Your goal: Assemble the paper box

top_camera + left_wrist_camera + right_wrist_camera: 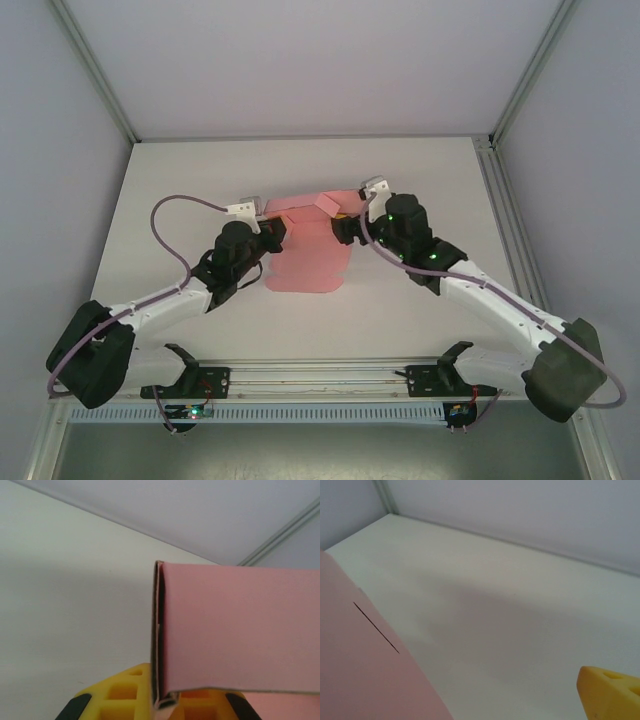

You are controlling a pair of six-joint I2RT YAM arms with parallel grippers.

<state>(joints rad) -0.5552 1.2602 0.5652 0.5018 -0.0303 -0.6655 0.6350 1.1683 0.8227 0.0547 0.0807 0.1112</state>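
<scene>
My left fingers (pixel 142 677) are pinched tight on the paper box (pixel 240 625), clamping the folded edge of a raised pink flap. From my left wrist, that flap rises from between the yellow tips, its fold running upward. My right fingers (pixel 610 695) are spread wide and grip nothing. One yellow tip shows over the bare white surface (pixel 510 620), apart from the pink card at the lower left, which has a thin slit cut in it. From above, the box lies partly flat in the middle of the surface, between my two arms, its far part folded up.
</scene>
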